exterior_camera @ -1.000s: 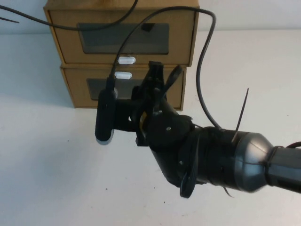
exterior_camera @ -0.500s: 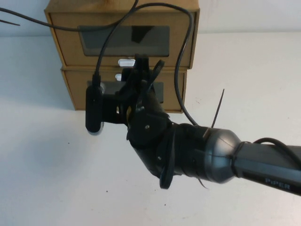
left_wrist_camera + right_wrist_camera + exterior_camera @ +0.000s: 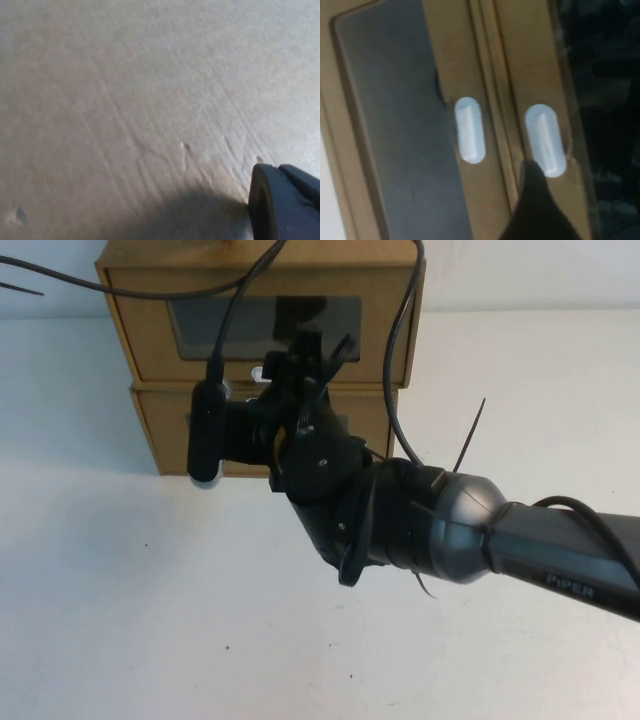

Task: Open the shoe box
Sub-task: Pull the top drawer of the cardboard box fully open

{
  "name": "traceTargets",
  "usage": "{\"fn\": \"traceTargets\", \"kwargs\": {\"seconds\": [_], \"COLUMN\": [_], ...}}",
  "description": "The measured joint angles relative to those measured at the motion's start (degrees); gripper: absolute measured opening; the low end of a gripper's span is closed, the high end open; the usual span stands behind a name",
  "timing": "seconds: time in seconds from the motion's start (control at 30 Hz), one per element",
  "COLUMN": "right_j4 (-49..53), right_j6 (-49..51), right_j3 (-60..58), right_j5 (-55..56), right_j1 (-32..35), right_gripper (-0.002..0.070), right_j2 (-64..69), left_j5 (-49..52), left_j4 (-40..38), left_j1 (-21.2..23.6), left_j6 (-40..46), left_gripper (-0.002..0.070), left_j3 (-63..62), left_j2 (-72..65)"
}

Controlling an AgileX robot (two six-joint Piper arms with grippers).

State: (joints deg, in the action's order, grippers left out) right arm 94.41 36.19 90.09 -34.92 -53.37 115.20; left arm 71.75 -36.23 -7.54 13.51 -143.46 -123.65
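**Hovering at the Box Handles**

Looking down on two brown cardboard shoe boxes. Resting the lower box [image 3: 165, 440] on the white table [image 3: 100, 590], with the upper box [image 3: 140, 320] sitting squarely on top of the lower box. Showing both fronts shut, with a dark window [image 3: 220, 325] on the upper one.

Stretching the right arm [image 3: 520, 550] in from the right of the lower box and up across its front. Holding the right gripper [image 3: 305, 355] just above the lower box's top edge, in front of the upper box and right beside the upper handle [image 3: 262, 372]; not being able to tell about contact. Hiding the lower box's own handle behind the arm in the high view. Carrying the black wrist camera [image 3: 205, 430] in front of the lower box's left half. Trailing black cables [image 3: 400, 360] up over the upper box.

Catching two white handles side by side in the right wrist view: one handle [image 3: 470, 130] clear, the second handle [image 3: 546, 140] overlapped at one end by a dark part of the gripper.

Showing only a dark edge of the left gripper [image 3: 282, 200] low over the table in the left wrist view, without any way of placing it against the lower box.

Not being able to tell whether either claw is spread or pressed together.
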Motion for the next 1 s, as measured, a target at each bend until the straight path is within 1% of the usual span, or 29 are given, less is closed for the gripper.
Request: {"fn": "traceTargets", "kwargs": {"seconds": [0.1, 0.37, 0.73, 1.0], "right_j4": [0.0, 0.2, 0.3, 0.5], "right_j6": [0.0, 0.0, 0.1, 0.2], "right_j3": [0.0, 0.0, 2.6, 4.6], "right_j5": [1.3, 3.9, 4.8, 9.0], "right_j1": [0.4, 2.1, 2.9, 3.4], "right_gripper": [0.0375, 0.0341, 0.0340, 0.0340], "right_j2": [0.7, 3.1, 3.7, 3.8], "left_j5": [0.0, 0.0, 0.0, 0.0], "left_j4": [0.0, -0.4, -0.6, -0.7], "left_j1": [0.0, 0.0, 0.0, 0.0], "left_j6": [-0.8, -1.4, -1.4, -1.4], "left_gripper": [-0.0005, -0.0005, -0.0005, -0.0005], "left_j3": [0.0, 0.0, 0.0, 0.0], "left_j2": [0.0, 0.0, 0.0, 0.0]}}
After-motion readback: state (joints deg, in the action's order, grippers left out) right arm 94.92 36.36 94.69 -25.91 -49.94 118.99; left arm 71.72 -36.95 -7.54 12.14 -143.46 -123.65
